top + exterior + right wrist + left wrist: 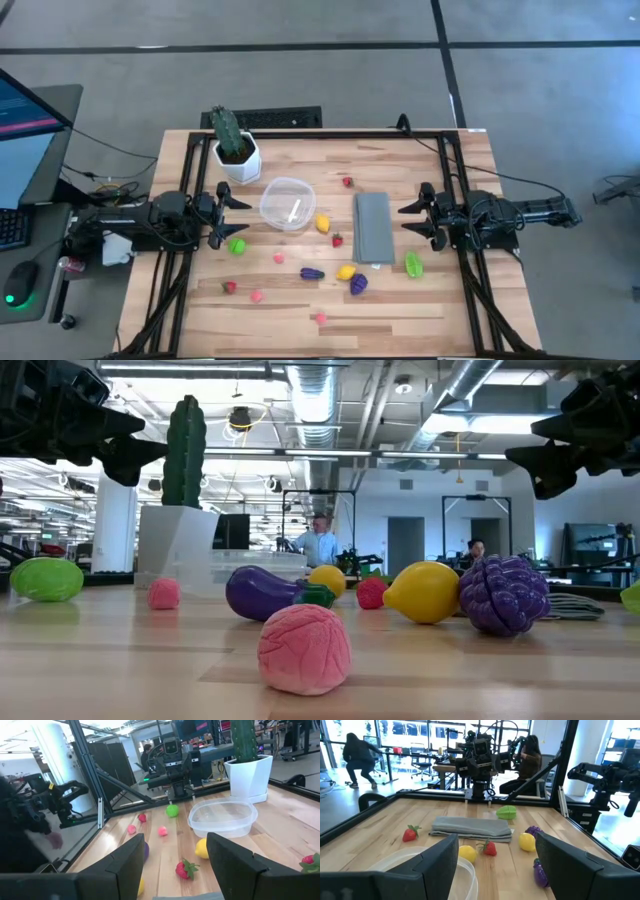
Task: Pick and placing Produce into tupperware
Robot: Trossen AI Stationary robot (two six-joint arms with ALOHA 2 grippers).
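The tupperware [287, 203] is a clear round bowl standing on the table just right of my left gripper [238, 216], which is open and points at it. Its rim [465, 870] shows close below the left fingers. My right gripper [404, 218] is open at the right edge of the flat grey cloth [373, 227] and sees the tupperware [222, 817] farther off. Produce lies scattered on the wood: a yellow piece [323, 224], a strawberry [337, 240], a purple eggplant [311, 272], a lemon [346, 271], purple grapes [358, 283], green pieces [237, 245] [413, 264] and pink ones [320, 318].
A tall green cactus in a white pot [232, 140] stands at the far left, behind the tupperware. A dark metal frame [450, 170] runs along the table's left, right and far sides. Bare wood lies along the near edge. People show in the room beyond the table [320, 545].
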